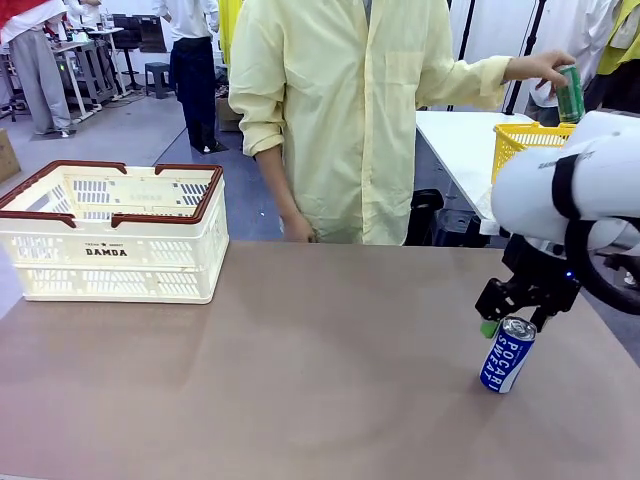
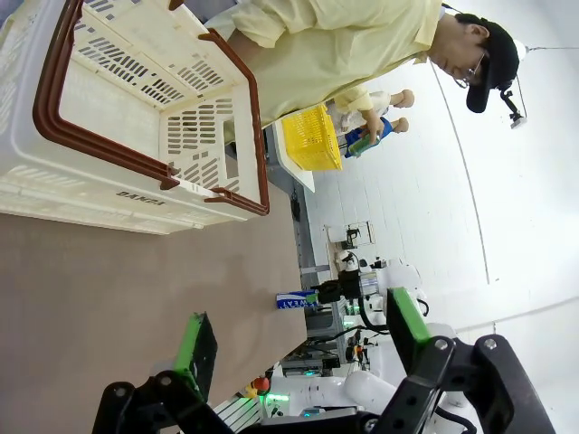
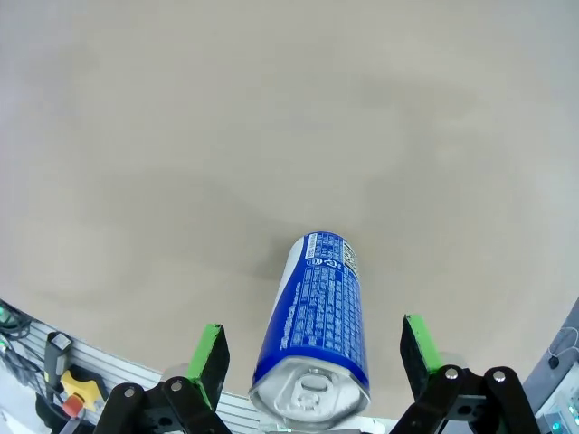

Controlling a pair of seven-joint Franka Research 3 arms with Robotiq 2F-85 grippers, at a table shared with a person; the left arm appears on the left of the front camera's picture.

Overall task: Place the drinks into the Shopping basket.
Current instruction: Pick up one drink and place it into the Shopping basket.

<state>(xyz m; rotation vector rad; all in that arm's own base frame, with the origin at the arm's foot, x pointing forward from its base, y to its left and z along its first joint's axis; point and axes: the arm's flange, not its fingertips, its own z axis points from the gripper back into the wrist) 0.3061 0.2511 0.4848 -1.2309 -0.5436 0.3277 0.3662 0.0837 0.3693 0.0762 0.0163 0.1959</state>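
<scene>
Straddling the upright blue can (image 1: 508, 354) near the desk's (image 1: 300, 380) right edge, the right jaws stand released like the left jaws, so the pick seems in hand: next clench, lift and carry it to the Shopping basket (image 1: 110, 235) at the far-left corner.

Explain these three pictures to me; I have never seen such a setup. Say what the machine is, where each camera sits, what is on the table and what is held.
Two white robot arms share a brown table with a person. The wide picture looks across the table from the robot's side; the other two come from cameras on each arm's wrist. On the table stand a cream DAMDA shopping basket and a blue Pocari Sweat can. The right gripper hangs open around that can's top, pads not touching it. The left gripper is open and empty. The person's hand holds a green can beside a yellow basket.
</scene>
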